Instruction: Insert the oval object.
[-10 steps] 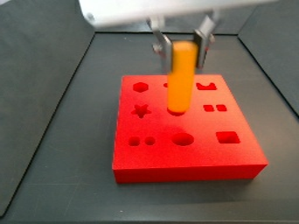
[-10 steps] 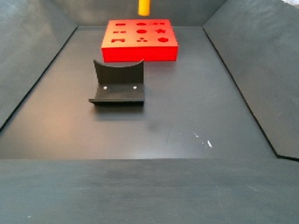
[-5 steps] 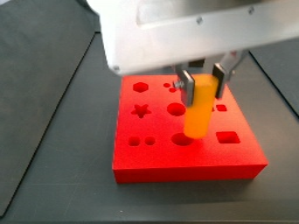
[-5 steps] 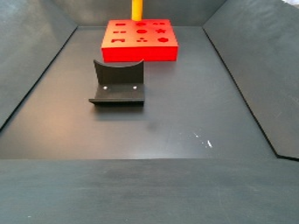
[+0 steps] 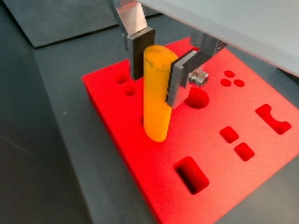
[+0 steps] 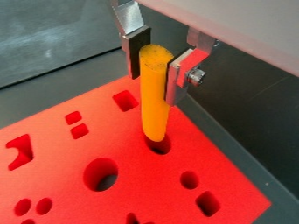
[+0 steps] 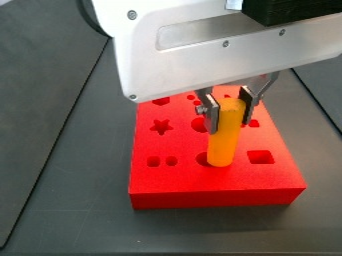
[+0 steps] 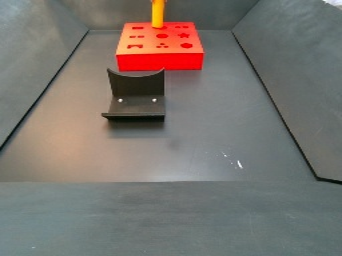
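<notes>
The oval object point(image 5: 156, 96), a smooth orange-yellow peg, stands upright between my gripper's point(image 5: 158, 70) fingers. The gripper is shut on its upper part, above the red block point(image 5: 122, 109) with shaped holes. In a wrist view the peg's point(image 6: 155, 92) lower end meets the mouth of a hole in the block point(image 6: 70, 166); I cannot tell how deep it sits. In a side view the gripper point(image 7: 227, 100) holds the peg point(image 7: 223, 135) over the middle right of the block point(image 7: 187, 185). In a side view the peg point(image 8: 158, 12) rises from the block point(image 8: 160, 58) at the far end.
The dark fixture point(image 8: 135, 95) stands on the dark floor in front of the block. Dark sloping walls point(image 8: 40, 70) bound the floor on both sides. Other shaped holes, such as a round one point(image 6: 103, 175) and rectangular ones point(image 5: 191, 175), lie around the peg.
The gripper has carried the peg across the block top toward its front right and lowered it slightly. The block and the fixture have not moved.
</notes>
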Robot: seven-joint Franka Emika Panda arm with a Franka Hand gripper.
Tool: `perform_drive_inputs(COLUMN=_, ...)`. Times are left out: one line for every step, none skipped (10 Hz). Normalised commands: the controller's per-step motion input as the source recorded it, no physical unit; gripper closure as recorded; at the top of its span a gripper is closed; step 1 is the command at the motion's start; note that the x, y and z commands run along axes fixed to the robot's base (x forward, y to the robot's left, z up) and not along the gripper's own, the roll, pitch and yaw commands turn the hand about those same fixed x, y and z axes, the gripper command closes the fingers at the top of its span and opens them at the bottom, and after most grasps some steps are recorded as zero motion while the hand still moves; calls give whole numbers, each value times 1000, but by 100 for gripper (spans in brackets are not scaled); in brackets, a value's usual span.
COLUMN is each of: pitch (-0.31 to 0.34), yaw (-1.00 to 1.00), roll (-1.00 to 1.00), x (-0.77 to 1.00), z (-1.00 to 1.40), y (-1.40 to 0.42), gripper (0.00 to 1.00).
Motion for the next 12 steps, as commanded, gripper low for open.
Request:
perform_drive_inputs(pitch=-21, yaw=-23, roll=-30, x=-206, z=-23, y=49, gripper=100)
perform_drive_inputs(pitch=-26, yaw=-26, roll=-10, x=-200, z=-94, y=0, gripper=100)
perform_drive_inputs(pitch=-56, yaw=0, roll=0, x=-240, z=-103, y=0, gripper=100)
perform_drive_inputs(pitch=-66, yaw=0, roll=-9, x=-114, z=-117, y=0, gripper=100)
perform_drive_inputs(pitch=-49, yaw=0, roll=0, x=-80, z=-103, y=0, gripper=100)
perform_drive_inputs(pitch=0, yaw=0, roll=0, x=80, z=-71, y=0, gripper=100)
perform_drive_inputs(pitch=-3, yaw=0, roll=76, x=151, z=-643, y=-40, gripper=100)
perform_drive_inputs(pitch=-57, yaw=0, roll=96, x=46, z=-883, y=-60, gripper=100)
perform_drive_inputs(pitch=-139, yaw=6, roll=51, x=0, z=-989, y=-46, gripper=100)
perform_drive_inputs(pitch=-144, yaw=0, roll=46, x=-31, z=-980, y=0, gripper=100)
perform_drive_inputs(pitch=-141, yaw=0, roll=70, x=-69, z=-986, y=0, gripper=100)
perform_drive_inputs(pitch=-124, yaw=0, roll=90, x=-71, z=-994, y=0, gripper=100)
